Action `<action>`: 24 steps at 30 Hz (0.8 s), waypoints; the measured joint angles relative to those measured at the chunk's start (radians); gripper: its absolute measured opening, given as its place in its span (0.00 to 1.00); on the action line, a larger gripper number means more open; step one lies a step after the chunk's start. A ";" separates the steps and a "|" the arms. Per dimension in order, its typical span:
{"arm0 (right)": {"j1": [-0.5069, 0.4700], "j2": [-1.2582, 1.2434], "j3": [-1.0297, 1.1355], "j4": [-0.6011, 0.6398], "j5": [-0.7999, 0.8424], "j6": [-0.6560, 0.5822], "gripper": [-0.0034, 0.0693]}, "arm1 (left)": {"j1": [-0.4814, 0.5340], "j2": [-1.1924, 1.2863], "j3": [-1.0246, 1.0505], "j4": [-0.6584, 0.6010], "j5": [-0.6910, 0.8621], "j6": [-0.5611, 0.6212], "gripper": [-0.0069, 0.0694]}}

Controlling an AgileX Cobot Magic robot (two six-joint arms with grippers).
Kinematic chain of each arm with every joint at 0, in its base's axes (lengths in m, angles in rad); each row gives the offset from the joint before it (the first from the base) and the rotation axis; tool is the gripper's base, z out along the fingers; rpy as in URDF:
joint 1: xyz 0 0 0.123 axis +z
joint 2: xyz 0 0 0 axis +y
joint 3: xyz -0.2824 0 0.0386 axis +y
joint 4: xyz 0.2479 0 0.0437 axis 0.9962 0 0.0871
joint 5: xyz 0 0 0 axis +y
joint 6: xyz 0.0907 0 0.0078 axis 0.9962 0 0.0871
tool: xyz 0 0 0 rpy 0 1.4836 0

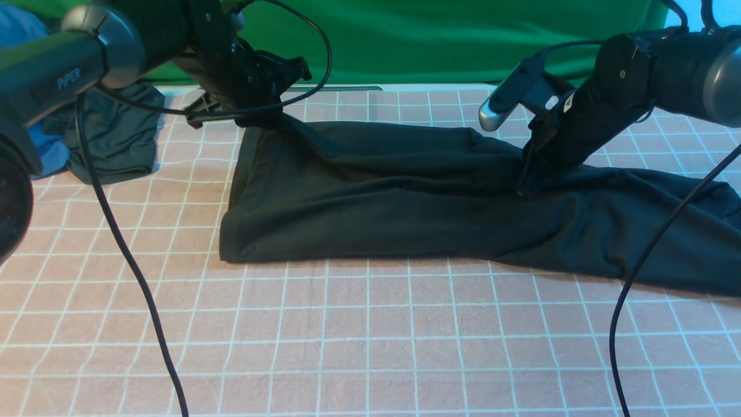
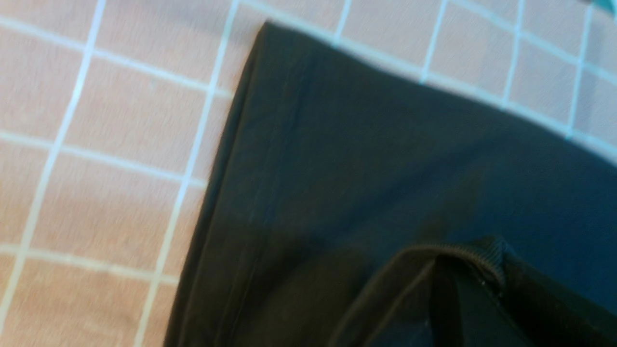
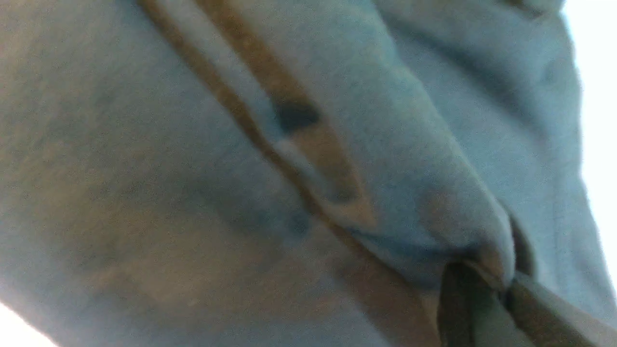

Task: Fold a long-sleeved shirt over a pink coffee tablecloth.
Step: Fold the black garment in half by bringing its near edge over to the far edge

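The long-sleeved shirt (image 1: pixel 376 191) lies stretched across the pink coffee tablecloth (image 1: pixel 370 336), black, with no print showing. At its far left corner my left gripper (image 1: pixel 257 119) is shut on the fabric and holds it slightly raised. In the left wrist view a ribbed edge of the shirt (image 2: pixel 376 168) is pinched in the left gripper (image 2: pixel 475 270), with the tablecloth (image 2: pixel 120 144) beside it. My right gripper (image 1: pixel 528 184) presses into the shirt right of the middle. Close up, the right gripper (image 3: pixel 503 289) is shut on a fold of the shirt (image 3: pixel 144 168).
A smaller dark garment bunched with blue cloth (image 1: pixel 110 136) lies at the far left. Green backdrop fabric (image 1: pixel 434 40) hangs behind the table. A black cable (image 1: pixel 127 255) drapes over the front left, and another cable (image 1: pixel 642 272) hangs over the front right.
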 joint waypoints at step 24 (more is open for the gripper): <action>-0.011 0.079 0.000 -0.017 -0.364 0.057 0.12 | 0.059 0.005 -0.048 0.029 -0.232 -0.012 0.15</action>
